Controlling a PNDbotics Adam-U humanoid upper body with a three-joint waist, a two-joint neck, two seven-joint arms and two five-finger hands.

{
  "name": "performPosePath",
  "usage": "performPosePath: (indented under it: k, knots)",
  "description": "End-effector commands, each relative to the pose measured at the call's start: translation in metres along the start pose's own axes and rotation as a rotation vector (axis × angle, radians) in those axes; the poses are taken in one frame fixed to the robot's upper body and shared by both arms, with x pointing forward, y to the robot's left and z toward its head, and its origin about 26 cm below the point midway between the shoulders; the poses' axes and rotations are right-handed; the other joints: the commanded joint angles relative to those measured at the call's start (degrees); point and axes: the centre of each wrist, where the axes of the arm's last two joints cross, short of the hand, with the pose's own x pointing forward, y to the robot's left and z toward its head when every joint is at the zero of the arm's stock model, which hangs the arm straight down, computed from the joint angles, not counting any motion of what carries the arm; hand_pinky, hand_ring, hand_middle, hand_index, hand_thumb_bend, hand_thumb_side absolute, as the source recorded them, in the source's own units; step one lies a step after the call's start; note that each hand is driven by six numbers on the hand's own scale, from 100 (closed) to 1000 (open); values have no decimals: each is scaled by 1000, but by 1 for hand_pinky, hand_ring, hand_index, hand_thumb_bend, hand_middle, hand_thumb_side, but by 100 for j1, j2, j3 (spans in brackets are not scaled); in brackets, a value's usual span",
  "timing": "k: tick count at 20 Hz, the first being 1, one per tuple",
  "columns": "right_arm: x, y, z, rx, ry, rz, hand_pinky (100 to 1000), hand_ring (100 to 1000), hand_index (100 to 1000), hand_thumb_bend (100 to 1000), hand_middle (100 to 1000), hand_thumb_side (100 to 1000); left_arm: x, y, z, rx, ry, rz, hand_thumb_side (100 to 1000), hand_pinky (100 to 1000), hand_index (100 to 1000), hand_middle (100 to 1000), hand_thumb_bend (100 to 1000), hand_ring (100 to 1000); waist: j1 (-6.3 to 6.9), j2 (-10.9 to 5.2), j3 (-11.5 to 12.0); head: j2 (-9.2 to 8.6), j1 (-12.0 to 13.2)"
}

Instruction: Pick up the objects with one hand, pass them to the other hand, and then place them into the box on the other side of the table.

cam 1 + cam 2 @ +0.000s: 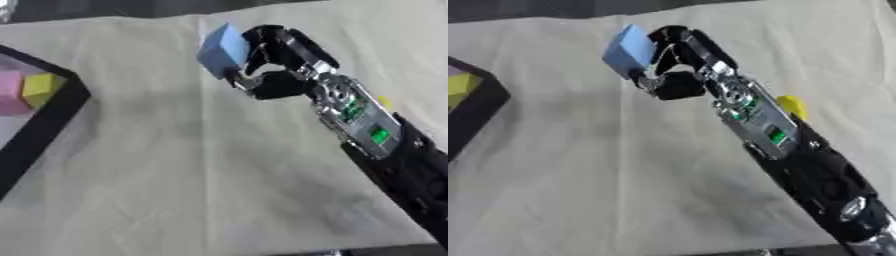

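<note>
right hand (pixel 278 75): pinching blue block (pixel 222 50) above counter (pixel 175 165) | box (pixel 52 117): pink block (pixel 10 92), yellow block (pixel 39 87)

The table (pixel 175 175) is covered by a pale, creased cloth (pixel 605 190). A black-rimmed box (pixel 52 115) is seen at the left edge, and a small yellow object (pixel 792 106) to the right.

The black box (pixel 52 112) at the cloth's left edge is cut off by the picture's edge, so only one corner shows, holding part of a pink block (pixel 10 92) and a yellow block (pixel 39 89). The right arm (pixel 815 175) half hides a small yellow thing (pixel 793 106); its shape cannot be told. The right hand (pixel 278 65) holds the blue block from the right.
</note>
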Motion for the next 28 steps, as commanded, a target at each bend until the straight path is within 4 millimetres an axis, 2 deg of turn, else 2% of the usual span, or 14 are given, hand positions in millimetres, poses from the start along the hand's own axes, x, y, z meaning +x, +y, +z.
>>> performPosePath:
  k: [1,19,28]
  knots:
    - [3,0,-4,-7,-46,19,643,481,539,296,485,100,12,-2,-6,-61,-36,-33,308,726,715,610,217,669,91,-221,13,-7,-4]
    - [-5,15,-13,12,-150,62,641,484,543,295,488,100,45,-38,-27,-285,-1,-131,314,736,745,649,263,698,157,-267,77,93,46]
    - [-5,21,-13,78,-182,79,642,486,544,298,489,100,37,-58,-40,-413,26,-168,345,755,780,687,268,726,179,-289,122,115,42]
